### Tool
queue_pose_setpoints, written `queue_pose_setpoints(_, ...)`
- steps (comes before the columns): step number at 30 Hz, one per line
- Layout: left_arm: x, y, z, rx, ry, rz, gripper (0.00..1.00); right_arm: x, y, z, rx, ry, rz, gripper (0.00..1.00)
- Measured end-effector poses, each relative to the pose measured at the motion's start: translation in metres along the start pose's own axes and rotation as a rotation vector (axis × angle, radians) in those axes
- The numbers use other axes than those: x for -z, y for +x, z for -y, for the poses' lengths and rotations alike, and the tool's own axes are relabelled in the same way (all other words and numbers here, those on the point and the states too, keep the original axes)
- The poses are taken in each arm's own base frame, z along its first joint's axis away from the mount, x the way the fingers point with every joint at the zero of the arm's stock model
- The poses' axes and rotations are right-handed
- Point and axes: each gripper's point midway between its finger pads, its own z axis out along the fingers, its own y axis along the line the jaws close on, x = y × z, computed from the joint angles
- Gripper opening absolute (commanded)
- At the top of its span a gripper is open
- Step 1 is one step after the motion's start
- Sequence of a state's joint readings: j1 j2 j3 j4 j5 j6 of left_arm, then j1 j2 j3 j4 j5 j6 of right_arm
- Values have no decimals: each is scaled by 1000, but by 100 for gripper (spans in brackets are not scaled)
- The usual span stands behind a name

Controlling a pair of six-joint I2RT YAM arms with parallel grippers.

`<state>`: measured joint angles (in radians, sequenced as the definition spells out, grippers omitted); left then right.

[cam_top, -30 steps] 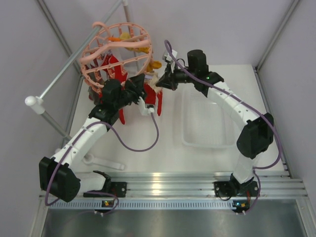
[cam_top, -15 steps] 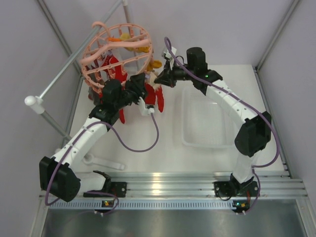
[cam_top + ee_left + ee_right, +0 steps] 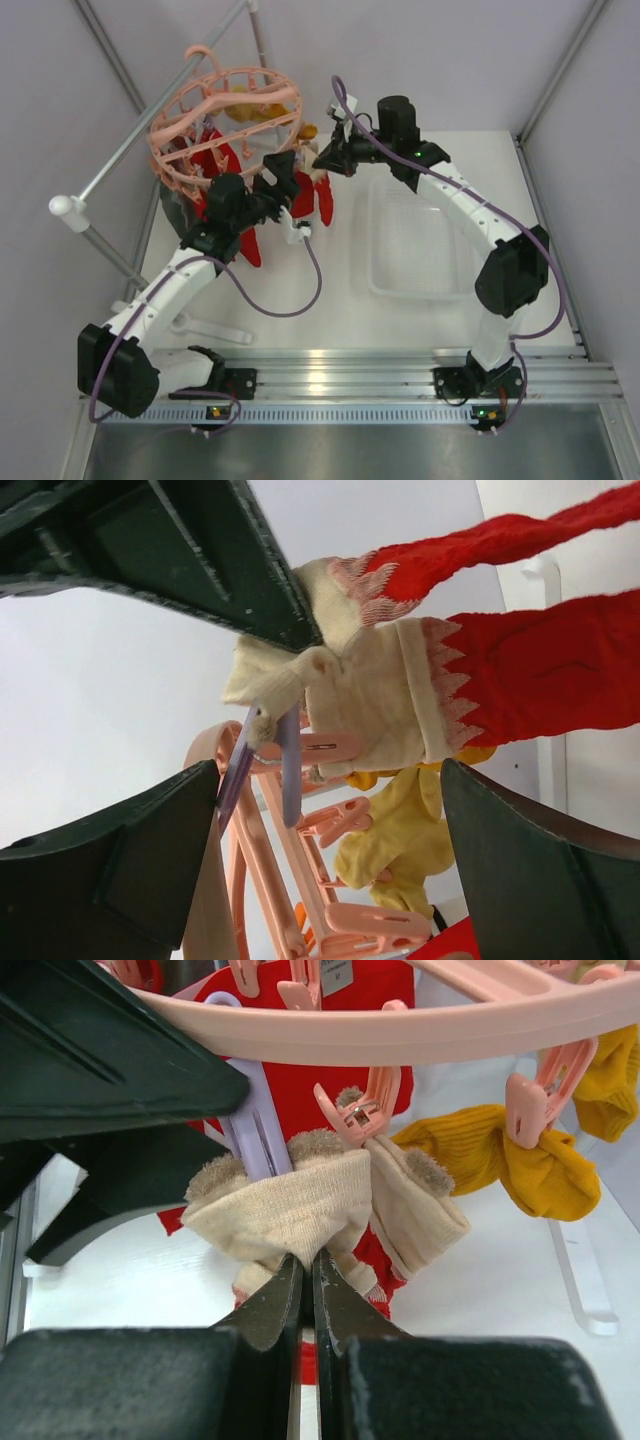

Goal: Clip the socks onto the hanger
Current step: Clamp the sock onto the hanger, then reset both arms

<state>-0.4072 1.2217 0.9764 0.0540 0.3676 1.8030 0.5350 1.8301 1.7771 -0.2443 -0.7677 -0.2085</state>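
The hanger [image 3: 262,100] has swung left, and the left claw [image 3: 330,810] has sprung wide and holds nothing. Between its fingers a lilac peg [image 3: 262,765] bites the cream cuff [image 3: 290,1210] of 1 red sock [image 3: 560,670], which looks clipped. The right claw [image 3: 305,1272] stays shut, pinching that cuff.

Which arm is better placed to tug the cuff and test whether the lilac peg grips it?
Right. The right claw is shut on the red sock's cream cuff at the lilac peg; the left claw stands open, gripping nothing.
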Motion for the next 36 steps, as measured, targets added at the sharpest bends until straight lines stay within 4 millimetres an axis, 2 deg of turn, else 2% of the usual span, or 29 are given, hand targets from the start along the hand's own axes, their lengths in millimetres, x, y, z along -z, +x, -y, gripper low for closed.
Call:
queue_pose_setpoints(4,21,-13,-9,72,-46,30,98,0,1,2,0,10,-1,2)
queue_pose_setpoints(7,41,-26,-24,148,-94,72,98,-1,0,6,4,24,1,8)
queue_pose_setpoints(10,59,-40,-34,272,-124,117,98,-1,-1,10,10,46,8,18)
queue_pose_setpoints(13,69,-54,-27,437,-92,165,98,0,2,17,2,70,15,29)
queue_pose_setpoints(14,71,-60,-19,512,-63,182,98,0,5,19,-8,79,11,37)
queue_pose_setpoints(19,73,-81,17,834,88,204,98,10,26,27,-63,127,-19,51)
queue_pose_setpoints(21,73,-87,28,970,149,191,98,19,31,27,-84,148,-29,56)
queue_pose_setpoints(24,73,-93,34,1159,227,160,98,38,30,23,-96,184,-27,64)
queue_pose_setpoints(30,66,-95,35,1489,373,38,98,87,21,-5,-81,256,-3,94)
queue_pose_setpoints(32,63,-96,39,1576,425,-14,98,109,25,-18,-78,289,-3,100)
queue_pose_setpoints(36,66,-99,53,1685,479,-101,98,154,37,-35,-81,371,3,100)
